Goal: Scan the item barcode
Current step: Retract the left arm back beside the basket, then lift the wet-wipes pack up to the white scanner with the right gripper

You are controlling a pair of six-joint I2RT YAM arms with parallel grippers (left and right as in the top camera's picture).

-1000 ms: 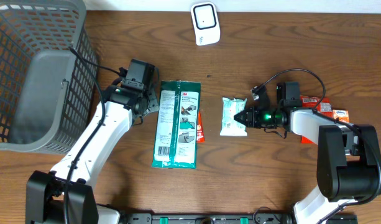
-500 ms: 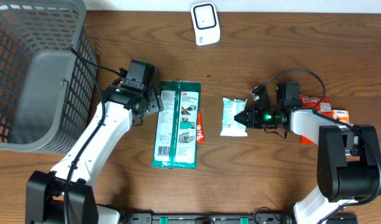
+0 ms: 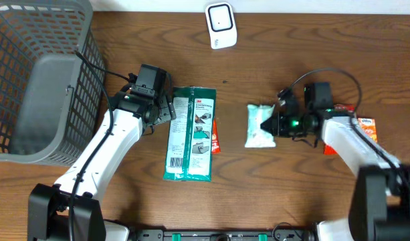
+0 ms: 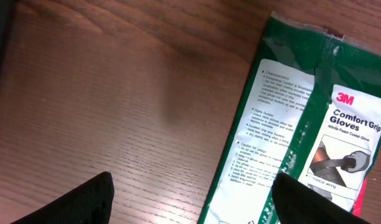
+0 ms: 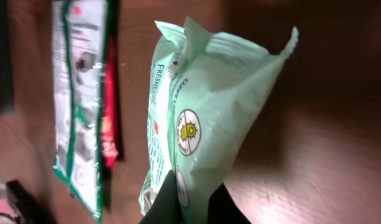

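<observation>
A pale green wipes pack (image 3: pixel 259 126) (image 5: pixel 202 118) hangs by its middle from my right gripper (image 3: pixel 275 124) (image 5: pixel 191 188), which is shut on it and holds it off the table right of centre. The white barcode scanner (image 3: pixel 221 25) stands at the far edge, top centre. My left gripper (image 3: pixel 166 107) (image 4: pixel 193 200) is open at the upper left edge of a green 3M gloves pack (image 3: pixel 190 134) (image 4: pixel 308 130) lying flat; one finger (image 4: pixel 84 199) is over bare wood, the other (image 4: pixel 308 199) over the pack.
A grey mesh basket (image 3: pixel 31 80) fills the far left. A red pack (image 3: pixel 216 139) pokes out from under the gloves pack. Orange-red packs (image 3: pixel 364 124) lie beneath the right arm.
The right gripper has lifted the wipes pack and carried it slightly to the right, away from the gloves pack. The left gripper's fingers have spread wider; that arm has barely moved.
</observation>
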